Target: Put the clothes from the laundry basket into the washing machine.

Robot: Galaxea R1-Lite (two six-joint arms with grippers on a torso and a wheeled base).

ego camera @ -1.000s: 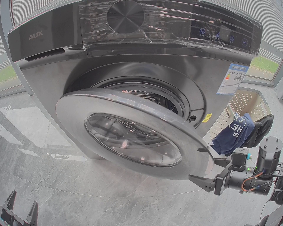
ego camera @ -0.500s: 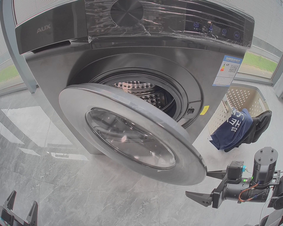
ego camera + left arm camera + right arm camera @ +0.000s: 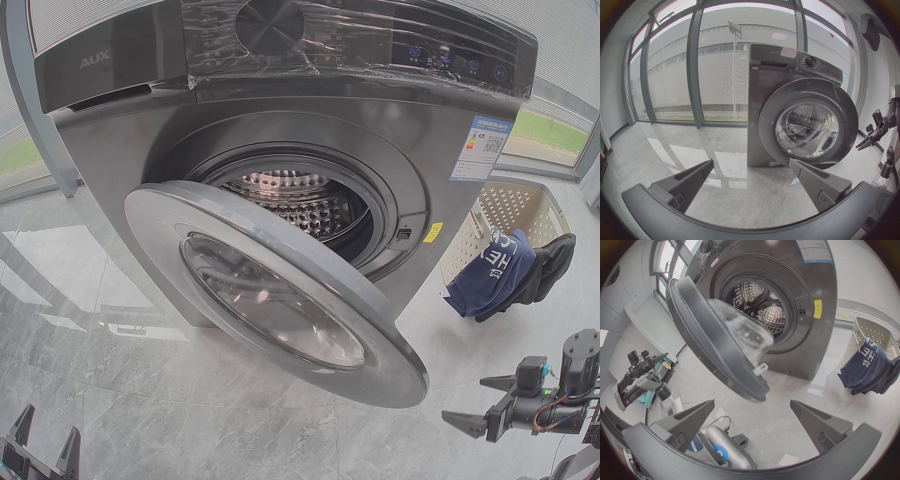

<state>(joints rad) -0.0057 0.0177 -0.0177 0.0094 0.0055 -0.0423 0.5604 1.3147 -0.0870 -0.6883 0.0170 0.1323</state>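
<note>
Grey metal fronts the washing machine (image 3: 300,119) straight ahead of you. Its round door (image 3: 275,294) stands swung open from the hinge on your left. The glass bowl bulges toward the machine, and the door's free edge hangs out toward your right. Behind the door you look into the perforated steel drum (image 3: 294,200).

The clothes are off to your right. The beige laundry basket (image 3: 531,200), with star-shaped holes in its walls, stands on the tiled floor (image 3: 187,387) just beside the machine's right side. A navy shirt (image 3: 494,275) with white lettering hangs over the basket's near rim and down its outside. A black garment (image 3: 553,265) is draped over the same rim, touching the shirt on its right. Both pieces are well apart from either gripper.

Your right gripper (image 3: 464,397) sits low on the right, above the floor. It is below and to the right of the door's free edge and clear of it. Its fingers are spread wide and hold nothing. From its wrist camera you can see the small white latch (image 3: 761,368) on the door's edge, pointing toward the drum.

Your left gripper (image 3: 51,420) is low in the near left corner, well apart from the machine. It faces the outer side of the door, its fingers are spread wide too, and it is empty.
</note>
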